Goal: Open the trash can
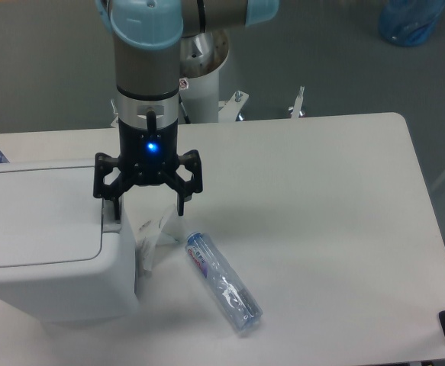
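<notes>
My tool (148, 204) hung spread wide and empty over the right rim of the can (46, 244) at the counter's (321, 198) left edge, lid shut; I judged pressing one finger squarely down on the tab (112, 224) best.

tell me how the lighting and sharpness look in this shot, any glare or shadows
Fixed camera view: even, soft overhead light, focus slightly soft throughout. The gripper shows a bright blue indicator light. Faint shadows fall beside the trash can and the plastic bottle; the white table looks mildly washed out, no hard glare.
</notes>
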Robot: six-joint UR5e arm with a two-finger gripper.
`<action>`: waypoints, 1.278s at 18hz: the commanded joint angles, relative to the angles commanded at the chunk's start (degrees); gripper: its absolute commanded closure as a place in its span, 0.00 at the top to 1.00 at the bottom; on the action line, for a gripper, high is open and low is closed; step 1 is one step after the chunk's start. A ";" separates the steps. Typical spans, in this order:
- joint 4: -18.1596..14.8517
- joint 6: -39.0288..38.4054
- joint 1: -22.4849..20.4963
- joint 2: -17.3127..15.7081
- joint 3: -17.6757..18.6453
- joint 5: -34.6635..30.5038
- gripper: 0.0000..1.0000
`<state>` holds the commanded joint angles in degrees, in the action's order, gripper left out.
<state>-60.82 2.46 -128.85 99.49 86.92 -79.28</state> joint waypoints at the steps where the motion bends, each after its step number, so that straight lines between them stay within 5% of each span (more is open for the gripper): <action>1: 0.00 0.09 0.00 0.00 0.00 0.00 1.00; 10: 0.00 0.09 0.00 0.00 -0.26 -0.09 1.00; 16: 2.45 0.79 -0.26 0.18 -4.03 -0.96 1.00; 23: 4.75 11.32 -3.68 0.35 -5.80 -14.06 1.00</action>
<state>-56.07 13.78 -132.53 99.84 81.12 -93.34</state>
